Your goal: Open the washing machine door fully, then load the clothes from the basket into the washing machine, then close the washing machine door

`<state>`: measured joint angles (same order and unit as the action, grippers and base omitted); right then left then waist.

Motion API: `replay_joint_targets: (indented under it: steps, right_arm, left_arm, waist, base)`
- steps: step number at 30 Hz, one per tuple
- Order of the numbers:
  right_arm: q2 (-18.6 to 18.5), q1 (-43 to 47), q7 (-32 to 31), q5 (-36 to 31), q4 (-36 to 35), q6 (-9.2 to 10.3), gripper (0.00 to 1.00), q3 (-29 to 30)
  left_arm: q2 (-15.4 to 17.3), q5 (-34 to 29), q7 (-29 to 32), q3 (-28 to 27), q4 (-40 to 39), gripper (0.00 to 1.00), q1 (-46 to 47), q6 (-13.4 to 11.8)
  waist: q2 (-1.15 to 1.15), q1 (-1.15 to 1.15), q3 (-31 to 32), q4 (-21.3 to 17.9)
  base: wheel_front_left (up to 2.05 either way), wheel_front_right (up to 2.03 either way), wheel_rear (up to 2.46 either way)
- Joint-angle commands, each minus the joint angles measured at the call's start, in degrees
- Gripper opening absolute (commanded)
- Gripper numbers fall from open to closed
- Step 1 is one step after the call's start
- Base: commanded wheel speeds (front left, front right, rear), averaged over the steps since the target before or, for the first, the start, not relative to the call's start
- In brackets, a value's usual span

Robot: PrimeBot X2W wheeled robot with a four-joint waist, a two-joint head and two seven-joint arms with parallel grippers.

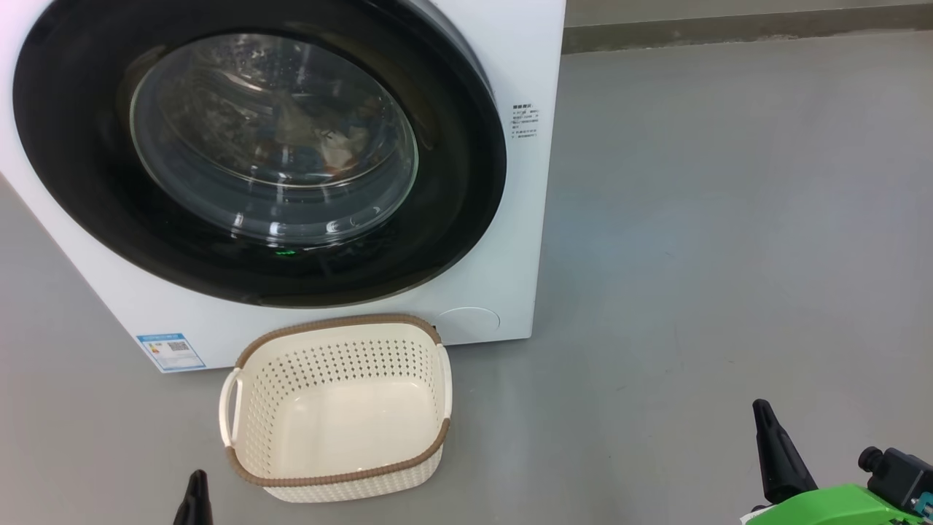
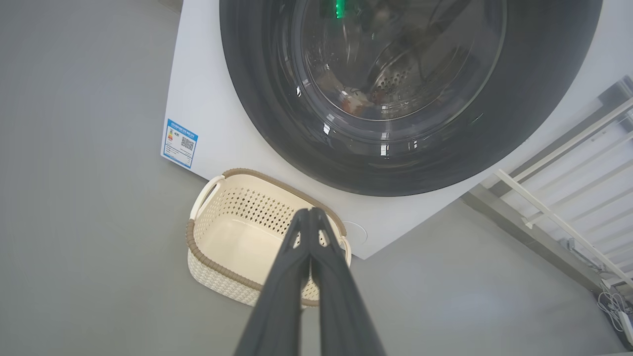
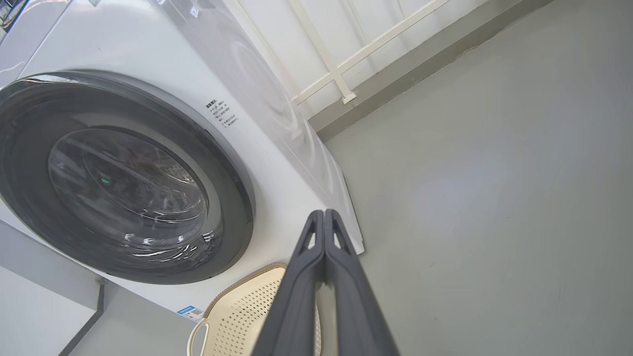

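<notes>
The washing machine (image 1: 521, 240) stands white at the upper left. Its round black door (image 1: 73, 160) lies flat against the front. Through the glass window I make out the clothes (image 1: 332, 146) as pale cloth with orange bits inside the drum. The cream basket (image 1: 339, 324) sits on the floor below the door with nothing in it. My left gripper (image 1: 195, 485) is shut at the bottom edge, just left of the basket, holding nothing. My right gripper (image 1: 762, 408) is shut at the lower right, far from the basket. In the wrist views the left gripper (image 2: 310, 211) and right gripper (image 3: 325, 212) show fingers pressed together.
Grey floor spreads to the right of the machine. A blue label sticker (image 1: 170, 351) marks the machine's lower left corner. A white railing (image 2: 544, 207) and a wall base (image 1: 729, 29) run behind the machine.
</notes>
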<state>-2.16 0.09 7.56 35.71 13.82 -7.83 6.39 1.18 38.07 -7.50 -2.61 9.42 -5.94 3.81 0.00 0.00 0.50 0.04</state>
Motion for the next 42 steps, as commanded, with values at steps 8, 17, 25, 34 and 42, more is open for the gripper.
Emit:
replay_joint_targets:
  steps: [8,17,25,34,42]
  right_arm:
    - [-0.5,-2.5,-1.5,6.3,-1.1,0.14,0.00,-0.1]
    - [-0.5,-3.0,-3.2,13.1,-0.9,0.17,0.00,-0.1]
    - [-0.6,-3.4,-4.4,17.8,-0.8,0.18,0.00,-0.1]
    - [-0.6,-3.8,-5.9,23.9,-0.6,0.21,0.00,0.0]
    - [-0.6,-4.2,-7.3,29.3,-0.5,0.23,0.00,0.0]
  left_arm:
    - [1.1,6.0,1.5,-1.3,-0.5,0.00,3.5,0.6]
    - [1.2,12.5,3.2,-1.7,0.2,0.00,4.7,1.0]
    - [1.2,17.0,4.4,-1.9,0.7,0.00,5.5,1.3]
    - [1.3,22.9,5.9,-2.2,1.3,0.00,6.5,1.7]
    - [1.4,28.1,7.2,-2.5,1.9,0.00,7.5,2.0]
  waist:
    - [0.00,0.00,-0.1,0.0]
    - [0.00,0.00,-0.1,0.0]
    - [0.00,0.00,-0.2,0.0]
    - [0.00,0.00,-0.3,0.0]
    - [0.00,0.00,-0.3,0.0]
  base:
    - [0.00,0.00,0.00]
    - [0.00,0.00,0.00]
    - [0.00,0.00,0.00]
    - [0.00,0.00,0.00]
    - [0.00,0.00,0.00]
